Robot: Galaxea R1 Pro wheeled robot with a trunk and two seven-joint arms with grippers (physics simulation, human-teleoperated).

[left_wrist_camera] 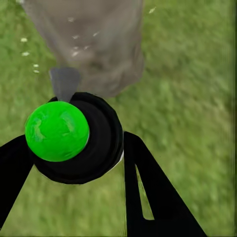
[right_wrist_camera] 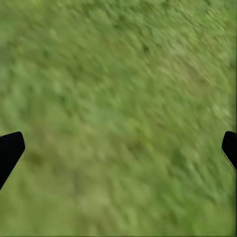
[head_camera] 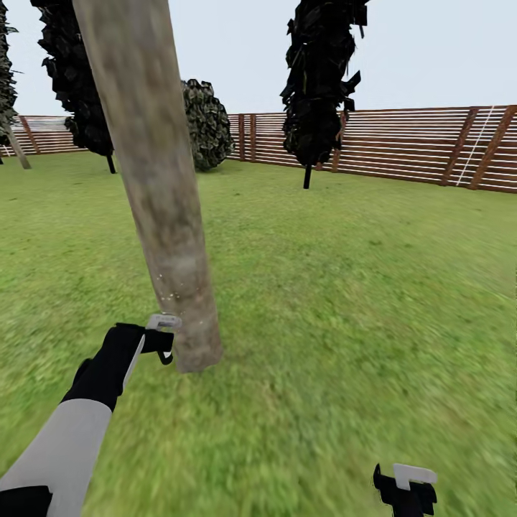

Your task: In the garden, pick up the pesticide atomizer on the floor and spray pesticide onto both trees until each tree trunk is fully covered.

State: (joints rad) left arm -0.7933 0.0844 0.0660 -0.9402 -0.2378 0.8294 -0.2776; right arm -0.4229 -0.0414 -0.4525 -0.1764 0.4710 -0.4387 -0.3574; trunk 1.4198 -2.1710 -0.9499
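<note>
Here the small black pesticide atomizer sits clamped in the left pincer, seen from above in the left wrist view as a round black body with a top that now shows bright green rather than red, and a grey nozzle pointing at the tree. Its two black fingers press against either side of the bottle. In the head view the left pincer is held just beside the base of the thick mottled grey-tan tree trunk, close to where the trunk meets the blurred green grass lawn; the bottle itself is hard to pick out there, hidden behind the pincer's black and pale parts.

A few tiny white specks of pesticide dot the lower trunk and the air beside it — they also show faintly low on the bark in the head view. The trunk leans across the view and is cut off at the top, so its foliage cannot be seen.

Further back stand two dark narrow cypresses, a rounded dark bush and the brown horizontal-slat wooden fence, all well apart from the robot. Another pale trunk shows at the far left edge, mostly cut off.

The right pincer hangs low at the head view's bottom edge — its fingertips stand wide apart over bare grass, gripping nothing.
</note>
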